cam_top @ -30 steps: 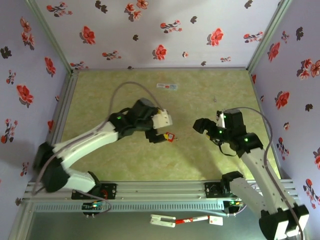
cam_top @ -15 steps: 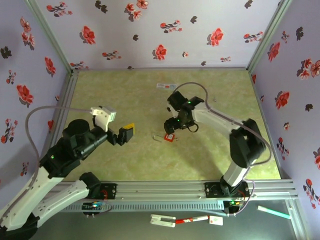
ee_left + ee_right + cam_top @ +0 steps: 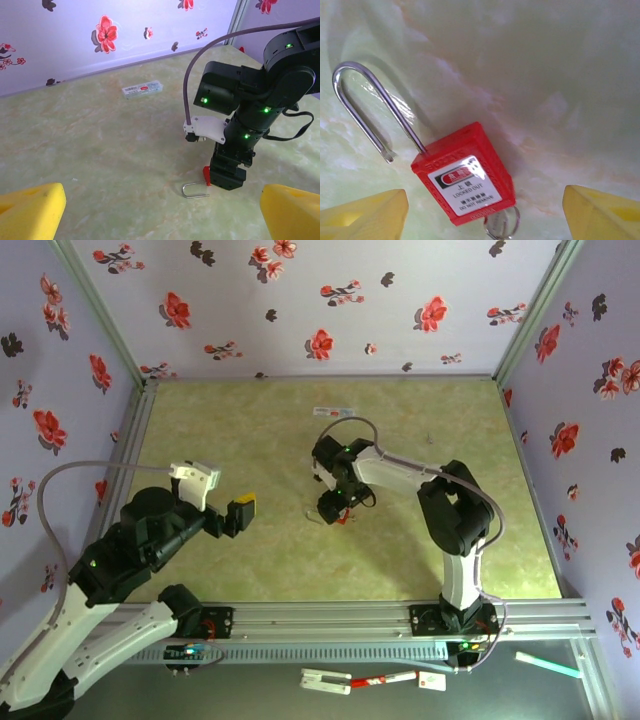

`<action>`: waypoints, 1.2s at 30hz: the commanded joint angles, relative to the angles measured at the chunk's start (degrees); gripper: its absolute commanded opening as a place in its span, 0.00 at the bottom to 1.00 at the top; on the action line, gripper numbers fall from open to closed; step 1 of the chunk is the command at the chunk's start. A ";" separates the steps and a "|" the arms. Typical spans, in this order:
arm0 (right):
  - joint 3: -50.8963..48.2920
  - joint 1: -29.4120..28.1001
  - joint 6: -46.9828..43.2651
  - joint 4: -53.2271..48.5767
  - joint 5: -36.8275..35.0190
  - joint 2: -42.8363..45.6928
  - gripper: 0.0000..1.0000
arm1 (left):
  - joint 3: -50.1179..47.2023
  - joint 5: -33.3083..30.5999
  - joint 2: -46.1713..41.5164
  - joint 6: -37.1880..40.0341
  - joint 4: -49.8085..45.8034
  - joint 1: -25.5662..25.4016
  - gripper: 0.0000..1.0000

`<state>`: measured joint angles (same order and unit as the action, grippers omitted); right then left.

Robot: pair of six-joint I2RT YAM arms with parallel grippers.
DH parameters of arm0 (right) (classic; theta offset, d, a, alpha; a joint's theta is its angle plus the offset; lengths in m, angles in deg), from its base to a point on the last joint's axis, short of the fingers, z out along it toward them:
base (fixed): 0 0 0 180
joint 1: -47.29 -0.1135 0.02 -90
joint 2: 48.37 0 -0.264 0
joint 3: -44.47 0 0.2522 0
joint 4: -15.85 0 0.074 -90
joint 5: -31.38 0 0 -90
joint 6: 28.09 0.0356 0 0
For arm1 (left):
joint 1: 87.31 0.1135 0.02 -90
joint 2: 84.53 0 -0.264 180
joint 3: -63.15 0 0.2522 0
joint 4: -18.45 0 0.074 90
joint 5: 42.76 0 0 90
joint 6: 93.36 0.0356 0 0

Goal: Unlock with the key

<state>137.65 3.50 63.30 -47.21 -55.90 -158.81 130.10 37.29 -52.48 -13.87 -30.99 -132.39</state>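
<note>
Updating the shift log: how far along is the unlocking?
Done, apparently: the shackle has one end free of the red padlock, with the key at its base. In hand: the right tool hovers open over it; the left tool stands open, apart. Left: perhaps only pulling the key out.

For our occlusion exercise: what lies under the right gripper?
Under the right gripper: a red padlock on the table, shackle free at one end, key ring at its base. The key itself is hidden.

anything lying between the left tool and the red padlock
No, that stretch of table is bare in the top external view, from the left tool to the padlock.
</note>
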 commanded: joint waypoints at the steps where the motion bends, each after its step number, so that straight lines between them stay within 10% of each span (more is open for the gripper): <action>1: -0.42 -0.94 -0.64 0.95 -1.00 -0.89 0.80 | 1.73 -1.56 0.75 -1.00 0.21 0.35 1.00; 24: -4.31 -0.86 7.42 4.66 -3.33 -1.61 0.37 | 2.25 -1.55 0.82 -0.44 -0.15 0.34 1.00; 36: -15.99 3.19 37.72 4.15 -10.73 7.09 0.29 | 1.92 -1.56 1.30 -2.26 0.58 0.31 1.00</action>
<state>125.48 5.99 90.09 -41.20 -62.72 -153.41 130.87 36.72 -51.12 -14.50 -30.97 -132.39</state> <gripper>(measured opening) 0.372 0.997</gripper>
